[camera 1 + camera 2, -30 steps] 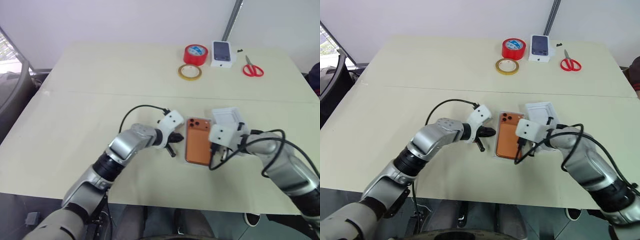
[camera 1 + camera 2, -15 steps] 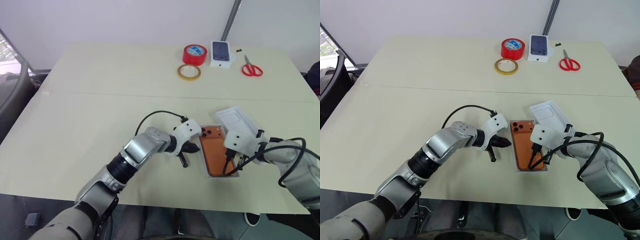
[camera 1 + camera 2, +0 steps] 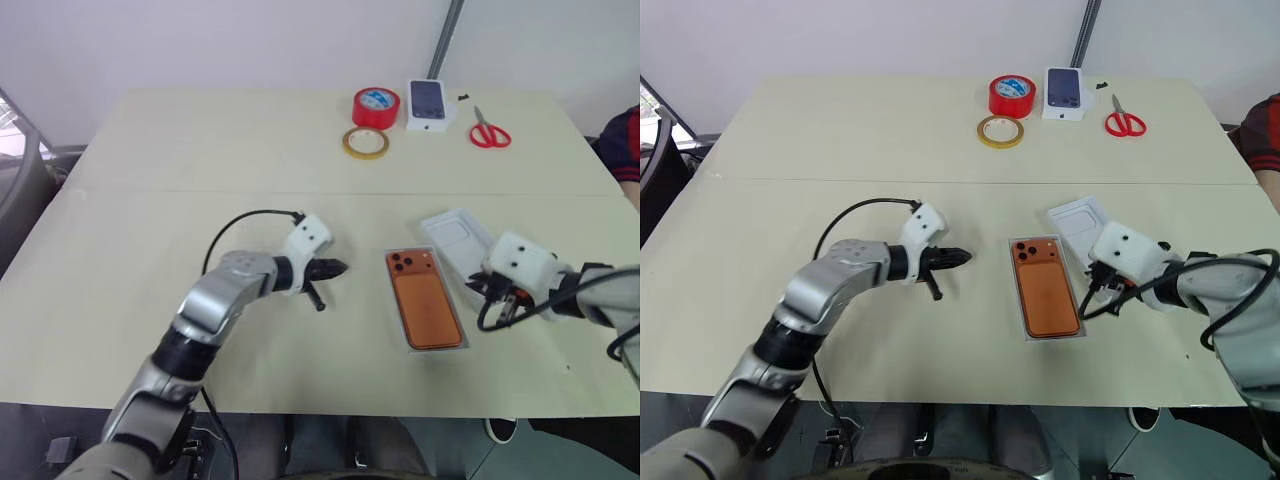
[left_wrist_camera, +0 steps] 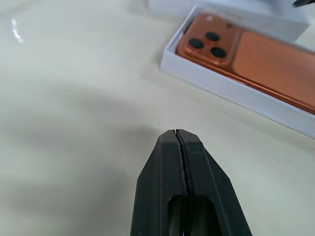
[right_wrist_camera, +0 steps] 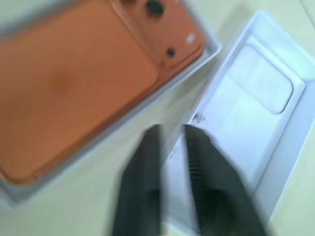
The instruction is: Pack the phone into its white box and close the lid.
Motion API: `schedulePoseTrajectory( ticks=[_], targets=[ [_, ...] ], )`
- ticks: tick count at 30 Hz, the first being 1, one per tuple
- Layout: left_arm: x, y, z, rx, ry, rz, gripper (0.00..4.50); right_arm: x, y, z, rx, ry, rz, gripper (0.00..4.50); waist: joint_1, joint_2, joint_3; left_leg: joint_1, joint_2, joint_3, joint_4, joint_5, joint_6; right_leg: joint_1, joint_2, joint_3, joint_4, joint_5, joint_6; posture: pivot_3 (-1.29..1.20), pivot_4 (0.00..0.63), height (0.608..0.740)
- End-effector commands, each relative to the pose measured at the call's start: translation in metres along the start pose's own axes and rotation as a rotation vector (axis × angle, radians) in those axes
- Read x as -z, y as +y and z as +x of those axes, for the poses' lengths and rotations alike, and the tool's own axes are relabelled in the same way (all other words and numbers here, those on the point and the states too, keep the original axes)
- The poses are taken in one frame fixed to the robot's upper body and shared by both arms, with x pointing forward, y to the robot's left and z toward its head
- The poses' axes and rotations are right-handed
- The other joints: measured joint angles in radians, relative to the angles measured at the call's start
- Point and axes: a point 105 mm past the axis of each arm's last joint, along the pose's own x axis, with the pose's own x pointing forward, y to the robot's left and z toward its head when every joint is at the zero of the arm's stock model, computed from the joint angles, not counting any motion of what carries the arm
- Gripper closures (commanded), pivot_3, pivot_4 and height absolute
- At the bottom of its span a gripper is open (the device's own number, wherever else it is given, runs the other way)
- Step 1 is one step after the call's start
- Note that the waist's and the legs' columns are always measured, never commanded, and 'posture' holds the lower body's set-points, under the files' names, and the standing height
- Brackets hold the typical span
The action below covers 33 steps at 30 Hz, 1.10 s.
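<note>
One flat orange phone [image 3: 425, 299] lies in the shallow white box [image 3: 455, 345]; at its 2 o'clock we judge the light, stiff white lid [image 3: 458, 240] edge-graspable. Left claw [image 3: 341, 267] pressed together; right claw [image 5: 170, 147] slightly spread.

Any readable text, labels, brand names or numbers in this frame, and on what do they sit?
No text can be read here.
Red tape roll: a pale label on its top face, too small to read.
Small white carton: a dark phone picture on it, no lettering legible.
White insert: a tiny dark mark near its edge, too blurred to read.
Phone in the white box: plain orange back, no marking visible.
</note>
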Motion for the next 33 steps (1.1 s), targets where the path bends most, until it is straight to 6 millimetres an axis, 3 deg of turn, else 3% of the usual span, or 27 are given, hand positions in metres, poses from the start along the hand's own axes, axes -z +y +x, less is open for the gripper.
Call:
schedulePoseTrajectory(
  ticks=[1,9,21,28,31,33],
  targets=[
    [-0.019,-0.011,-0.011,0.046,-0.094,0.093,4.5,0.0,-0.018,0.005,0.07,0.0,0.114,1.67,0.005,0.0,0.0,0.0,-0.001,0.0,0.0,0.0,0.0,0.0,-0.001,0.0,0.0,0.0,0.0,0.0,0.15,0.74],
    [-0.021,-0.012,-0.014,0.036,-0.12,0.107,4.5,0.019,-0.026,0.018,0.069,0.089,0.271,1.67,0.003,0.001,0.0,-0.001,-0.001,0.0,0.0,-0.001,0.002,-0.001,-0.001,0.0,0.0,0.0,0.0,0.0,0.15,0.74],
    [-0.028,-0.03,-0.021,0.145,-0.164,0.151,4.5,0.021,-0.019,0.029,0.065,0.156,0.377,1.67,0.001,0.001,0.0,-0.001,0.0,0.001,0.0,-0.001,0.002,-0.001,-0.001,0.0,0.0,0.0,0.0,0.0,0.15,0.74],
    [-0.021,-0.03,-0.018,0.153,-0.141,0.163,4.5,0.001,-0.023,0.043,0.04,0.153,0.471,1.67,-0.001,0.001,0.0,-0.001,0.0,0.001,0.0,-0.001,0.002,-0.001,-0.001,0.0,0.0,0.0,0.0,0.0,0.15,0.74],
    [-0.02,-0.031,-0.016,0.16,-0.141,0.16,4.5,-0.001,-0.027,0.049,0.051,0.185,0.483,2.48,0.0,0.001,0.0,-0.001,0.0,0.001,0.0,-0.001,0.002,-0.001,-0.001,0.0,0.0,0.0,0.0,0.0,0.15,0.74],
    [-0.02,-0.032,-0.015,0.16,-0.142,0.158,4.5,0.001,-0.028,0.05,0.055,0.206,0.443,3.47,0.002,0.001,0.0,-0.001,-0.001,0.001,0.0,-0.001,0.002,-0.002,-0.001,0.0,0.0,0.0,0.0,0.0,0.15,0.74]
  ],
)
